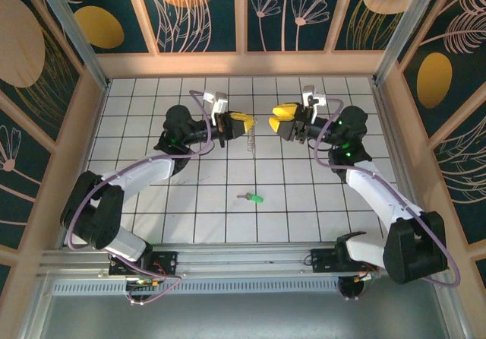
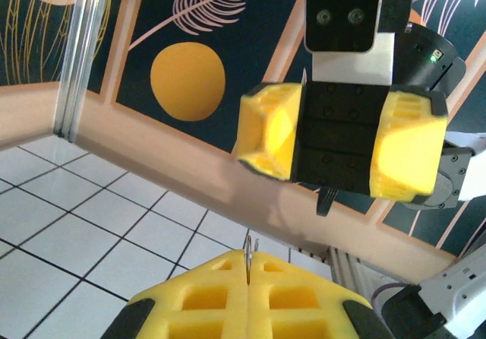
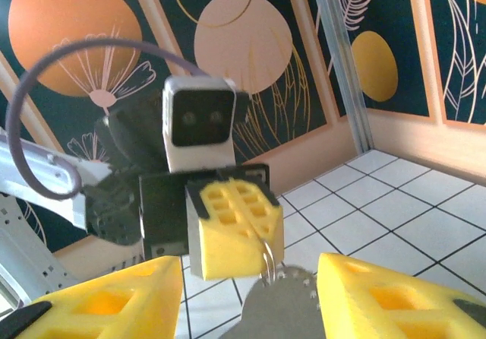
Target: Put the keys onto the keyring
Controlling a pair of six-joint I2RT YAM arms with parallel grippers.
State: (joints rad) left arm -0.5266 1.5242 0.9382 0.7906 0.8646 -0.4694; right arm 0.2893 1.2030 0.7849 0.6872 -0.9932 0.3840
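Your L end effector is pinching the keyring. Its pads are pressed together on the thin wire, w/ a bit of loop sticking out of the seam in the L wrist view. In the R wrist view the ring is hanging below those pads, grey metal bits dangling at the bottom. In the top view it's hanging clear above the worktop, between the two end effectors, in the far half of the grid.

Your R end effector is sitting w/ jaws spread, gripping nothing. It's facing the L one head-on, close in. The grey bits are showing between its jaws in its own cam, but I can't tell if they're actually inside the gap or just beyond it.

The key is lying flat on the worktop, nearer the bases and well apart from both end effectors. Green head is pointing R, blade L. Nothing's touching it, and it's not on the ring.
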